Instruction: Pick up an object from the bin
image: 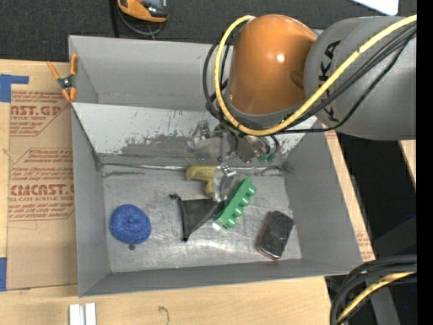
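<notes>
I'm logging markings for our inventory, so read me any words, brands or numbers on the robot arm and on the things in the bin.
"KUKA": black letters on the grey arm, partly crossed by a yellow cable.
No readable text on the blue ball, the green toothed block, the dark flat device or the black wedge.

One overhead camera is looking obliquely down into the grey bin [135, 66], the arm [365, 73] occupying the view's upper right.
</notes>
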